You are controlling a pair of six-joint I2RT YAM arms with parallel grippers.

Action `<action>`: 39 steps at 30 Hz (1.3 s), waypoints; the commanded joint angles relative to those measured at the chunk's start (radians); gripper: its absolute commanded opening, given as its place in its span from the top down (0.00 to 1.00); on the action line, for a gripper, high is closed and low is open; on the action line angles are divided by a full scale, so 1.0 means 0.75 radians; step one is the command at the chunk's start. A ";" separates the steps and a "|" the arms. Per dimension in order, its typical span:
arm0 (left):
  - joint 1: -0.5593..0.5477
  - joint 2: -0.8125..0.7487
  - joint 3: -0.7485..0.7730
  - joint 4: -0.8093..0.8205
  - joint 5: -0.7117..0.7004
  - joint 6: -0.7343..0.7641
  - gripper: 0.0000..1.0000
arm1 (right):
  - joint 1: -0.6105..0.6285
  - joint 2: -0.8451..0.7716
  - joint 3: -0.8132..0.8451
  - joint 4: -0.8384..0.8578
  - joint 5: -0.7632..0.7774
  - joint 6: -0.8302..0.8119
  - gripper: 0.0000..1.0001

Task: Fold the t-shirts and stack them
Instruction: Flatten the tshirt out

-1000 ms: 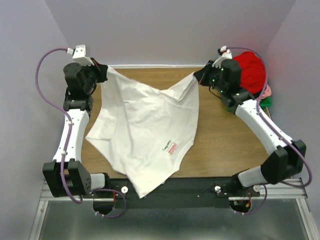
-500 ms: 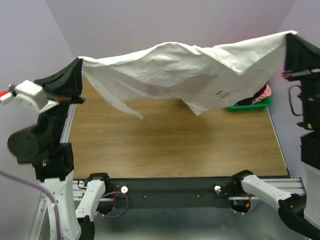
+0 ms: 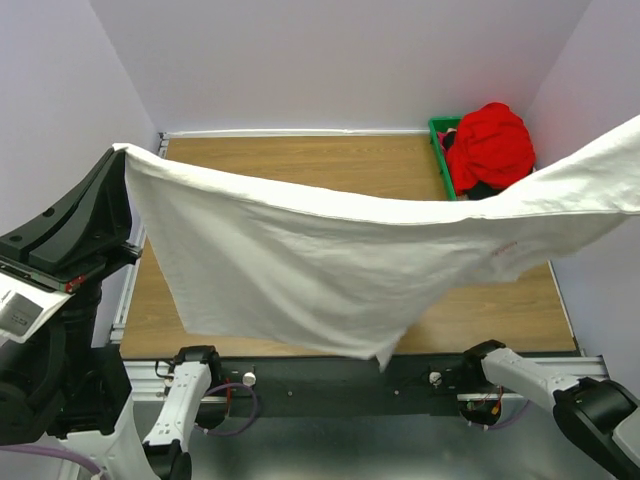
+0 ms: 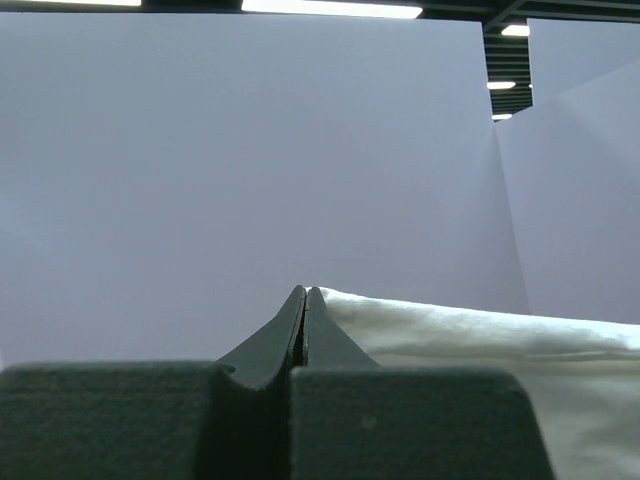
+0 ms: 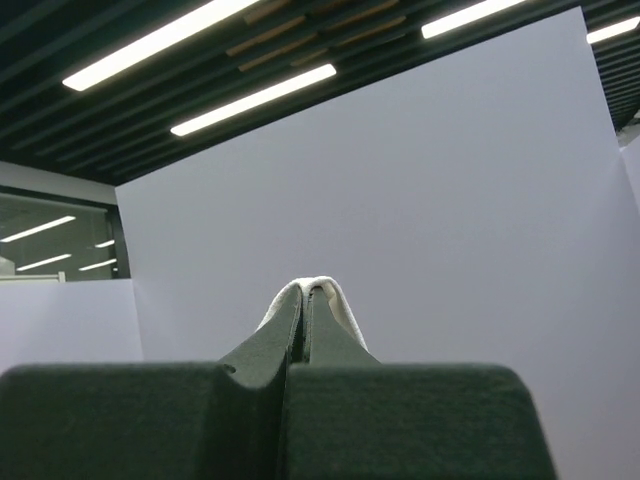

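Note:
A white t-shirt (image 3: 330, 260) with a small red chest logo (image 3: 503, 246) hangs stretched in the air high above the table, close to the top camera. My left gripper (image 3: 122, 155) is shut on its left corner; the wrist view shows the closed gripper (image 4: 304, 292) with white cloth (image 4: 480, 340) running off to the right. My right gripper is beyond the right edge of the top view; its wrist view shows the gripper (image 5: 310, 287) shut with white cloth (image 5: 345, 305) folded over the tips. A red t-shirt (image 3: 490, 145) lies heaped in the back right corner.
A green bin (image 3: 437, 135) stands at the back right of the wooden table (image 3: 300, 165), under the red shirt. Purple walls close in the back and both sides. A black rail with the arm bases runs along the near edge (image 3: 330, 380).
Both arms have swung the white shirt up and toward the near edge. It was on the table, then lifted at the back, and now hangs spread across the middle of the view.

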 commanded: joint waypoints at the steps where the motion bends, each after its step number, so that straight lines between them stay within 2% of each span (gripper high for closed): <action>1: -0.003 0.033 -0.073 -0.026 -0.068 -0.012 1.00 | 0.000 0.132 0.025 -0.036 -0.027 -0.047 1.00; 3: -0.003 0.058 -0.135 -0.005 -0.115 -0.008 1.00 | 0.000 0.184 0.002 -0.033 -0.004 -0.057 1.00; 8: -0.003 0.196 -0.449 0.162 -0.212 -0.006 1.00 | 0.000 0.421 -0.126 0.018 0.135 -0.082 1.00; 13: 0.003 0.568 -0.650 0.332 -0.285 0.002 1.00 | -0.004 0.740 -0.268 0.157 0.254 -0.119 1.00; 14: 0.003 0.636 -0.665 0.365 -0.291 0.008 1.00 | -0.008 0.882 -0.268 0.171 0.276 -0.117 0.99; 16: 0.018 0.860 -0.636 0.384 -0.320 -0.002 0.99 | -0.034 1.034 -0.231 0.189 0.288 -0.090 1.00; 18: 0.030 1.020 -0.579 0.376 -0.314 -0.014 0.91 | -0.057 1.183 -0.170 0.190 0.291 -0.066 0.99; 19: 0.038 1.183 -0.482 0.337 -0.300 -0.025 0.65 | -0.077 1.342 -0.095 0.189 0.262 -0.057 0.93; 20: 0.038 1.255 -0.428 0.318 -0.292 -0.023 0.49 | -0.087 1.406 -0.062 0.187 0.242 -0.045 0.78; 21: 0.038 1.376 -0.379 0.304 -0.261 -0.019 0.33 | -0.098 1.526 -0.027 0.181 0.223 -0.043 0.34; 22: 0.036 1.415 -0.311 0.282 -0.245 -0.023 0.30 | -0.098 1.560 0.014 0.173 0.201 -0.043 0.20; 23: 0.034 1.438 -0.285 0.263 -0.240 -0.023 0.23 | -0.098 1.587 0.014 0.171 0.184 -0.043 0.10; 24: 0.034 1.446 -0.276 0.253 -0.242 -0.025 0.22 | -0.100 1.593 -0.002 0.169 0.170 -0.043 0.00; 28: 0.014 1.332 -0.378 0.251 -0.291 -0.033 0.20 | -0.098 1.512 -0.175 0.171 0.074 -0.012 0.00; 31: 0.009 1.244 -0.521 0.226 -0.310 -0.074 0.20 | -0.096 1.377 -0.412 0.171 -0.010 0.055 0.00; 33: 0.007 1.213 -0.632 0.216 -0.330 -0.086 0.20 | -0.096 1.275 -0.529 0.173 -0.106 0.135 0.00; 34: 0.009 1.191 -0.689 0.204 -0.346 -0.090 0.20 | -0.092 1.211 -0.659 0.173 -0.163 0.192 0.00; 39: 0.009 1.176 -0.785 0.187 -0.363 -0.088 0.20 | -0.045 1.143 -0.942 0.173 -0.401 0.278 0.00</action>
